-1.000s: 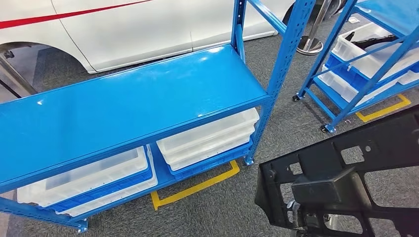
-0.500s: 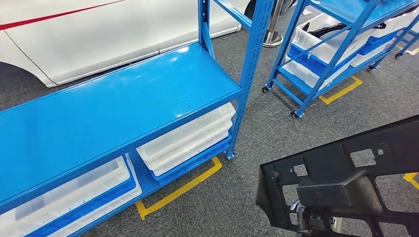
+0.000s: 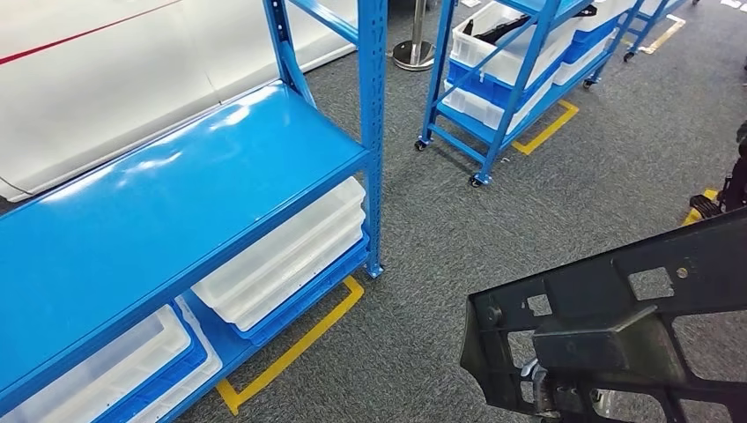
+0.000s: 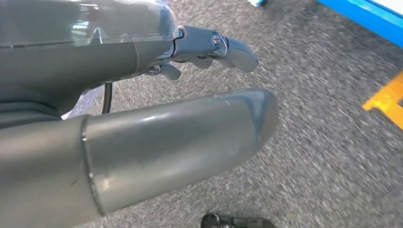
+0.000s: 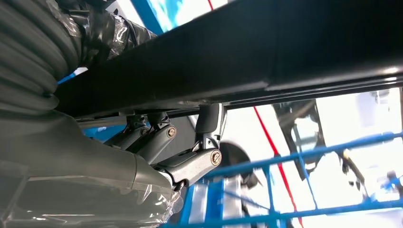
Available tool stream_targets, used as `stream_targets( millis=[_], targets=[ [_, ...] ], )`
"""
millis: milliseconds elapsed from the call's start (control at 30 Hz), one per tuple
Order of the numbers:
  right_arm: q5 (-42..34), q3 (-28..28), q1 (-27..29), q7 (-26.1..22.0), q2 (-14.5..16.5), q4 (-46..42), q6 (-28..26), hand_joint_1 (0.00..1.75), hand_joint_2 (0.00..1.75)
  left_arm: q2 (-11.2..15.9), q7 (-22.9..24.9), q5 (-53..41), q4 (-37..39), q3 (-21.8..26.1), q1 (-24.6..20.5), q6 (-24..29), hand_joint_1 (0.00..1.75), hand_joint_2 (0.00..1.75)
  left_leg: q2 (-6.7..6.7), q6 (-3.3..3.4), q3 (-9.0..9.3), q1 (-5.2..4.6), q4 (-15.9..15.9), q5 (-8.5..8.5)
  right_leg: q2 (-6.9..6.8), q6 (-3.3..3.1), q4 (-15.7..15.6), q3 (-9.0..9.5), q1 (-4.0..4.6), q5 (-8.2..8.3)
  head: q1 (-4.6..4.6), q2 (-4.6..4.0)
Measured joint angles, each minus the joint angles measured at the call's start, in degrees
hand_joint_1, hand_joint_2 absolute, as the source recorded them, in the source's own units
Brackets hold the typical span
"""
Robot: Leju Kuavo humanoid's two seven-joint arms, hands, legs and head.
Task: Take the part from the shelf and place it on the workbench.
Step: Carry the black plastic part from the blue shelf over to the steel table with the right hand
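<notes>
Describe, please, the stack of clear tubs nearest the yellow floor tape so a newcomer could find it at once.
Start at the big blue shelf beside the white car. On its bottom level, by the upright post, sits the stack of clear tubs on a blue tray. Unlike the neighbouring tub, it is stacked higher and sits at the shelf's end.

The head camera has swung right: the blue shelf has slid toward 9 o'clock, the second rack from 2 o'clock toward 12. The white car shows less. More grey floor appears at 3 o'clock.
</notes>
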Motion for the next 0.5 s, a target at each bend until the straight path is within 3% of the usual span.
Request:
stream_targets(
  millis=[67, 100, 133, 167, 233, 267, 300, 367, 433, 500],
  targets=[
    [0.55, 0.01, -0.09, 0.0, 0.01, -0.01, -0.47, 1.75, 1.75, -0.02, 0.06, 0.01, 0.0, 0.01, 0.19, -0.02, 0.0, 0.0, -3.07, -0.21, -3.21, 0.15, 6.91, -3.72, 1.19, -0.46, -0.23, 0.07, -0.22, 0.17, -0.02, 0.0],
    [0.82, 0.01, -0.1, 0.01, 0.01, -0.01, -0.74, 1.75, 1.75, -0.03, 0.1, 0.01, 0.0, 0.01, 0.3, -0.03, 0.0, 0.0, -3.72, -0.33, -5.09, 0.17, 10.71, -5.16, 1.88, -0.54, -0.17, 0.04, -0.22, 0.15, -0.03, 0.0],
    [1.09, -0.01, -0.07, 0.01, 0.01, 0.0, -1.02, 1.75, 1.75, -0.02, 0.14, 0.01, 0.0, 0.02, 0.41, -0.03, 0.0, 0.0, -3.96, -0.46, -6.46, 0.22, 13.25, -5.62, 2.64, -0.56, -0.08, 0.06, -0.23, 0.13, -0.02, 0.0],
    [1.35, -0.03, -0.05, 0.02, 0.01, 0.01, -1.27, 1.75, 1.75, 0.0, 0.16, 0.01, 0.0, 0.03, 0.47, -0.03, 0.0, 0.0, -4.05, -0.57, -6.96, 0.29, 13.73, -4.86, 3.44, -0.53, 0.03, 0.09, -0.26, 0.1, -0.02, 0.0],
    [1.8, -0.05, -0.03, 0.03, 0.01, 0.01, -1.66, 1.75, 1.75, 0.03, 0.17, 0.01, 0.0, 0.04, 0.46, -0.03, 0.0, 0.0, -4.82, -0.73, -5.11, 0.64, 8.35, -0.44, 5.09, -0.26, 0.41, 0.16, -0.41, -0.09, -0.02, 0.0],
    [2.02, -0.05, -0.03, 0.02, 0.01, 0.01, -1.85, 1.75, 1.75, 0.04, 0.17, 0.01, 0.0, 0.04, 0.44, -0.04, 0.0, 0.0, -6.26, -0.8, -3.72, 0.89, 4.68, 1.45, 5.84, 0.01, 0.76, 0.06, -0.43, -0.25, -0.02, 0.0],
    [2.19, -0.04, -0.05, 0.02, 0.01, 0.01, -2.02, 1.75, 1.75, 0.04, 0.16, 0.01, 0.0, 0.04, 0.44, -0.04, 0.0, 0.0, -7.64, -0.73, -2.56, 1.08, 1.59, 2.61, 6.56, 0.3, 1.21, -0.22, -0.43, -0.39, -0.01, 0.0],
    [2.5, -0.02, 0.01, 0.0, 0.01, -0.01, -2.3, 1.75, 1.75, 0.03, 0.19, -0.01, 0.0, 0.05, 0.46, -0.04, 0.0, 0.0, -9.3, -0.38, -1.79, 1.05, -0.61, 2.7, 7.86, 1.02, 1.72, -0.95, -0.49, -0.32, -0.01, 0.0],
    [2.78, -0.04, 0.21, 0.0, 0.01, -0.01, -2.65, 1.75, 1.75, -0.01, 0.22, -0.02, 0.0, 0.07, 0.39, -0.04, 0.0, 0.0, -8.14, 0.36, -1.6, 0.91, -0.93, 2.91, 8.91, 1.73, 1.73, -1.42, -0.7, -0.03, 0.0, 0.0],
    [2.97, -0.07, 0.33, -0.01, -0.01, -0.02, -2.95, 1.75, 1.75, -0.07, 0.22, -0.04, 0.0, 0.09, 0.31, -0.05, 0.0, 0.0, -6.69, 1.23, -1.38, 0.99, -1.43, 3.29, 7.03, 2.2, 3.65, -2.42, -0.61, -1.23, 0.06, 0.0]
  ],
)
